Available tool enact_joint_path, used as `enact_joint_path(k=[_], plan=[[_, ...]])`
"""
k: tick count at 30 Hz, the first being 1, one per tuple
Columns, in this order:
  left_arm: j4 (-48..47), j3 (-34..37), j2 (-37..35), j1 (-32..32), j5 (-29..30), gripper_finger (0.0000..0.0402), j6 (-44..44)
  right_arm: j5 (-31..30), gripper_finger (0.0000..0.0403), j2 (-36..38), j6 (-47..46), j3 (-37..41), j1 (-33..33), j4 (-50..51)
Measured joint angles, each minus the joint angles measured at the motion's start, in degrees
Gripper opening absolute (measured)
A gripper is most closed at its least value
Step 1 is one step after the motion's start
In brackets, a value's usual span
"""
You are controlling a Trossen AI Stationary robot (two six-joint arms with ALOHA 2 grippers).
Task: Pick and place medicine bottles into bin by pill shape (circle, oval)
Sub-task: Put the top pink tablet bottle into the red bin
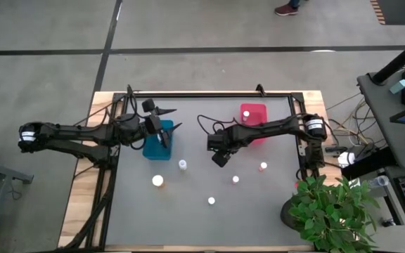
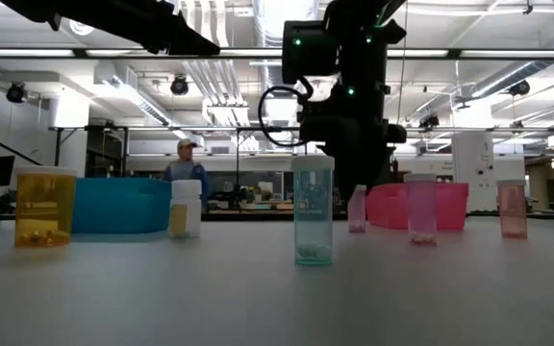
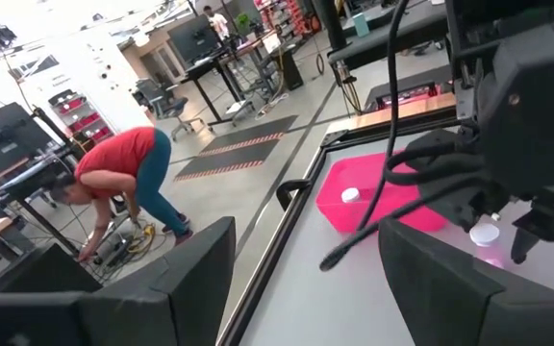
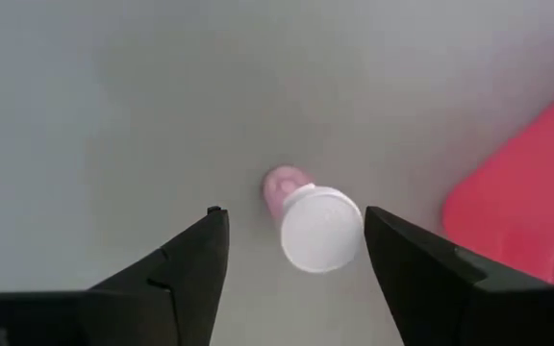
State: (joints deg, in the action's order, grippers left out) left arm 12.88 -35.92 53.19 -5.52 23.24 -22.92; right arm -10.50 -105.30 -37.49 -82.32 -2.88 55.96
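Right tool (image 4: 296, 255) is held half open and empty above a pink-tinted, white-capped medicine bottle (image 4: 308, 221) standing on the desk (image 4: 113, 106) beside the pink bin (image 4: 527, 202). Fingers should be lowered evenly astride the cap before closing. Left tool (image 1: 162, 121), open, waits over the blue bin (image 1: 155, 150).

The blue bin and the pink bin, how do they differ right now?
The blue bin lies on the table's left half, with the left tool open above it. The pink bin lies at the right rear; the open right tool hangs away from it, over a pink bottle. Both are shallow plastic bins on the grey table.
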Motion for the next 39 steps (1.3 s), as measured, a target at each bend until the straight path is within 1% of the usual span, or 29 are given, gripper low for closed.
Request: enact_joint_path(k=[6,18,21,24,30,34,39], plan=[[0.0,0.0,0.0,0.0,0.0,0.0238,0.0,0.0,0.0204,-0.7,0.5,0.1,-0.1,-1.2],[0.1,0.0,0.4,0.0,0.0,0.0238,0.0,-0.1,0.0115,-0.6,0.5,0.1,-0.1,-1.4],[0.0,0.0,0.4,0.0,0.0,0.0238,0.0,0.0,0.0101,-0.5,0.6,0.1,-0.1,-1.4],[0.0,0.0,0.4,0.0,0.0,0.0238,0.0,0.0,0.0100,-0.5,0.7,0.1,-0.1,-1.4],[0.0,0.0,0.4,0.0,0.0,0.0238,0.0,0.0,0.0116,1.0,1.1,0.1,-0.1,-1.2],[0.0,0.0,0.4,0.0,0.0,0.0238,0.0,0.0,0.0111,4.0,1.9,-0.3,-0.2,-0.2],[0.1,0.0,0.4,0.0,0.0,0.0238,0.0,0.0,0.0105,9.8,3.9,-1.1,-1.8,0.4]])
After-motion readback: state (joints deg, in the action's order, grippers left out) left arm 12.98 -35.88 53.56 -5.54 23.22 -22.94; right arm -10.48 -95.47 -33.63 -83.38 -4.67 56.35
